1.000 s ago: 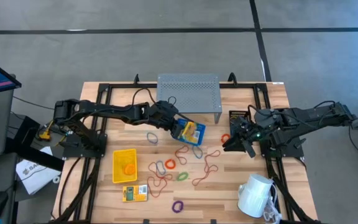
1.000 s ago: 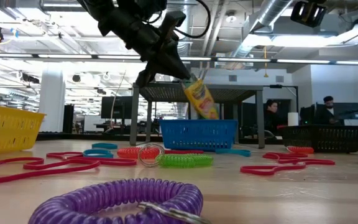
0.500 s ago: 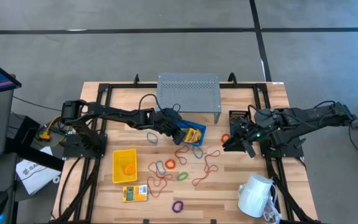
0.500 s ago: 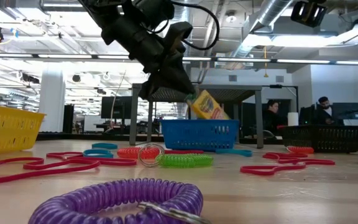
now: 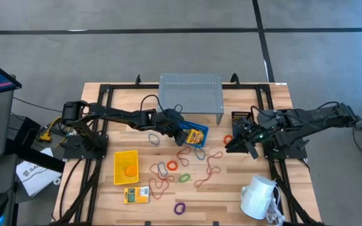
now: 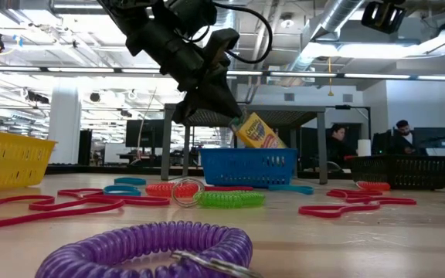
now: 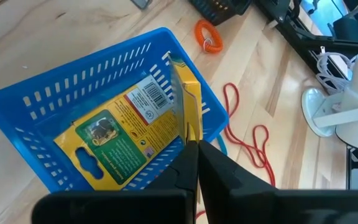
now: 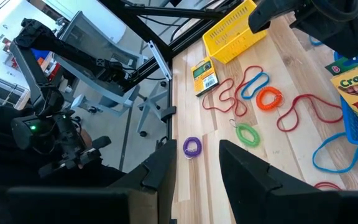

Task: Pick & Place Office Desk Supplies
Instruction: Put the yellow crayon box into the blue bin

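Observation:
My left gripper [image 5: 182, 132] is shut on a yellow printed packet [image 6: 257, 131] that slants over the blue bin [image 5: 200, 142]. In the left wrist view the packet [image 7: 188, 102] shows edge-on. A second packet [image 7: 120, 137] lies flat in the blue bin [image 7: 36, 102]. My right gripper [image 8: 197, 158] waits open above the table's right side, near the black-mesh bin [image 5: 241, 117]. The yellow bin [image 5: 126, 166] and a third packet [image 5: 136, 195] sit at the near left. Several coloured loops [image 5: 182, 168] lie on the table between them. My left gripper pinches the packet's thin upper end [image 7: 192, 138] between its two fingers [image 6: 224, 108]. The fingers slant down from the table's left side. The packet hangs tilted below them, edge-on to the wrist. Its lower end [image 6: 276, 145] dips behind the blue bin's rim; whether it rests there is hidden.
A grey perforated riser [image 5: 191, 93] stands just behind the blue bin. A white desk lamp stands at the near right. A purple coil loop [image 5: 180, 207] lies by the near edge. People sit in the room beyond the table [image 6: 338, 143].
My left gripper has come down and toward the table's right, over the blue bin, still shut on the packet. The packet has tipped from steep to a flatter slant, and its lower end has sunk to the bin's rim. Both have kept still over the last half second.

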